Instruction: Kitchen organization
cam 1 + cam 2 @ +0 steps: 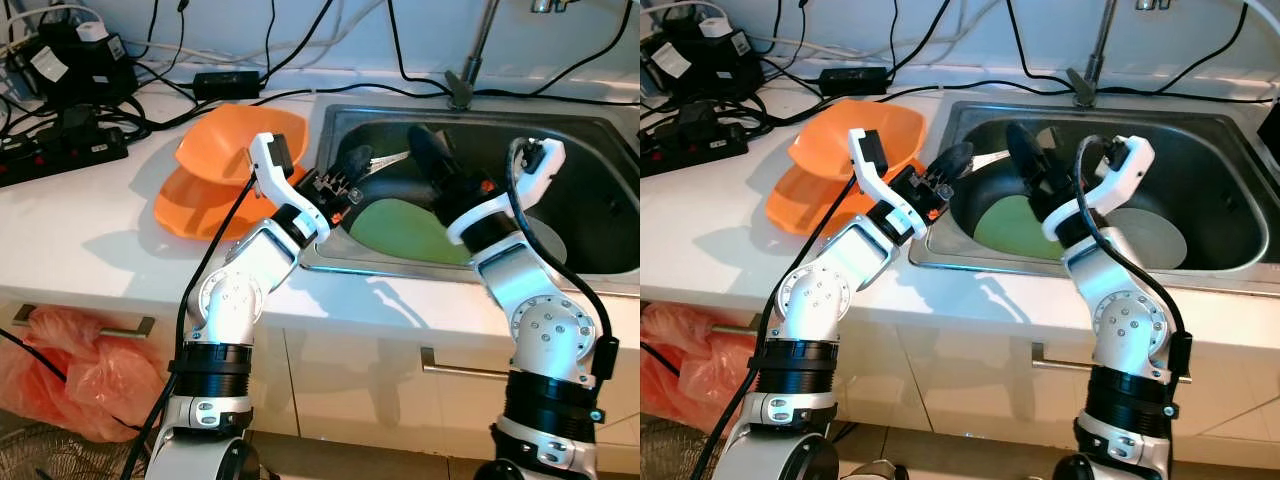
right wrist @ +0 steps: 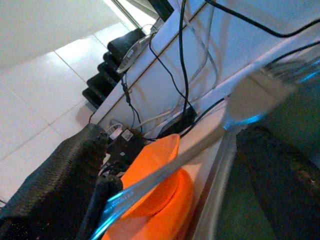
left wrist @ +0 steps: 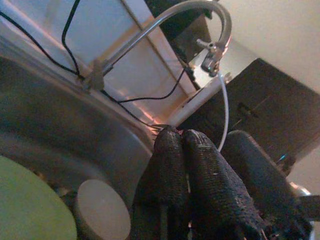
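1. Reaching over the sink's left rim, the left gripper (image 1: 352, 172) hangs just inside the steel sink (image 1: 600, 130), its black fingers (image 3: 195, 170) closed on the handle of a metal fork.
2. The right gripper (image 1: 425, 155) is deeper in the basin, right of the left one, and its fingers are open, apart on either side of the fork (image 1: 390, 160). The fork lies nearly level, tines toward the right, its tip close beside the right gripper.
3. In the right wrist view the fork (image 2: 200, 150) runs as a blurred silver bar between two dark fingers (image 2: 65, 175).
4. Below both grippers a green plate (image 1: 410, 230) lies flat on the sink floor, in the near-left part of the basin. A white plate (image 1: 1150, 235) lies to its right, partly behind the right arm.
5. The left wrist view also catches a small round pale disc (image 3: 102, 212) beside the green plate; I cannot tell what it is.
6. A curved tap (image 3: 200, 15) rises from the far edge of the sink.
7. On the white counter (image 1: 80, 230) left of the sink, two orange bowls (image 1: 235, 150) sit stacked and tilted, just beside the left arm.
8. Farther left, at the back of the counter, black power strips (image 1: 60, 150) and tangled cables (image 1: 230, 60) lie against the wall.
9. Under the counter on the left, a pink plastic bag (image 1: 70, 380) slumps against the cabinet front.
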Tool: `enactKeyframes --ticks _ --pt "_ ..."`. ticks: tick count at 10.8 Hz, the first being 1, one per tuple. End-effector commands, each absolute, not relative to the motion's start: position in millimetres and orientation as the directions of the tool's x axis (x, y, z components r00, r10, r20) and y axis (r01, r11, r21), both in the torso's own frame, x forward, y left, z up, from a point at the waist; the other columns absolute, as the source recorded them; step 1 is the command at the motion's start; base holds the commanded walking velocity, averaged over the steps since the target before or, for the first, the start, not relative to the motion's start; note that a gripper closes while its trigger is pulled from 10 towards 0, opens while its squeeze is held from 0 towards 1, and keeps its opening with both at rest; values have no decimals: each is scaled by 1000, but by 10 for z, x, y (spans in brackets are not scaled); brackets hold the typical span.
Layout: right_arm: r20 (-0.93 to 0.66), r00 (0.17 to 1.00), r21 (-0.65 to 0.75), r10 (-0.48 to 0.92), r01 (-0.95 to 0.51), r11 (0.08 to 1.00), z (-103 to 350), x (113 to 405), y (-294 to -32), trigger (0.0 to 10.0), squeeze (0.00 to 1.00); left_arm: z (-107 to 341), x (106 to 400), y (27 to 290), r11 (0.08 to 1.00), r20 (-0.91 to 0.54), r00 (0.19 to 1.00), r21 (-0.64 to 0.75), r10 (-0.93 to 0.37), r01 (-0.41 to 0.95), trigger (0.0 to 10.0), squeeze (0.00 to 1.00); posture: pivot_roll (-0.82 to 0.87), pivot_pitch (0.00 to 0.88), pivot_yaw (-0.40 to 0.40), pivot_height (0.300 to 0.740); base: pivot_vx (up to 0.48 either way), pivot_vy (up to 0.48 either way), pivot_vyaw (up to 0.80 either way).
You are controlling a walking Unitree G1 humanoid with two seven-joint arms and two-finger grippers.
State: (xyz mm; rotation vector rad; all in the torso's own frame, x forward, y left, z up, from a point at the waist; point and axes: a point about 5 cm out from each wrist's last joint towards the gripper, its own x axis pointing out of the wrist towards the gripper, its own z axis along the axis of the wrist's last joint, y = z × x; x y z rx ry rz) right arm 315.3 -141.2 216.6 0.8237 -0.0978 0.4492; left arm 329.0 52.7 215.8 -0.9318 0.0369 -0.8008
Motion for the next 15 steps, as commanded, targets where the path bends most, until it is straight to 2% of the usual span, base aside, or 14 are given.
enactKeyframes --ticks 1,3,7,8,9,10,11,12,13,14,15 --pt "261 900 704 349 -425 569 2201 3147 -1399 10000 0 2248 3250 393 240 372 683 -743 -628 625 0 0 37 45 52 740 0 0 0" --pt "247 900 744 359 -414 524 2172 3127 -1378 10000 0 2251 3309 493 249 383 728 -763 -569 597 0 0 41 51 51 740 0 0 0" --pt "238 889 786 390 -412 461 2131 3136 -1296 10000 0 2226 3201 378 168 391 655 -764 -646 622 0 0 40 59 48 740 0 0 0" --pt "246 884 796 396 -418 438 2136 3150 -1274 10000 969 2226 3177 347 159 391 643 -763 -658 627 0 0 41 60 46 740 0 0 0" --pt "256 877 795 406 -430 428 2153 3154 -1253 10000 1000 2228 3170 340 154 392 638 -762 -663 629 0 0 42 60 46 740 0 0 0" --pt "240 885 796 398 -415 441 2142 3177 -1247 10000 1000 2230 3163 336 149 392 632 -762 -669 630 0 0 43 61 46 740 0 0 0" --pt "239 886 797 397 -412 441 2137 3185 -1250 10000 576 2230 3158 333 144 390 626 -763 -675 630 0 0 43 61 46 740 0 0 0" --pt "242 888 794 392 -413 446 2140 3187 -1257 10000 0 2215 3143 329 139 386 621 -765 -682 629 0 0 43 61 45 740 0 0 0" --pt "246 891 793 382 -412 449 2142 3191 -1276 3647 0 2215 3138 330 137 386 620 -766 -683 628 0 0 41 62 46 740 0 0 0" --pt "270 889 795 370 -423 435 2168 3181 -1304 0 0 2216 3135 342 136 386 619 -766 -684 628 0 0 41 62 48 740 0 0 0" --pt "271 890 792 366 -422 441 2176 3183 -1308 0 0 2216 3138 358 137 385 621 -767 -683 626 0 0 41 61 47 740 0 0 0"
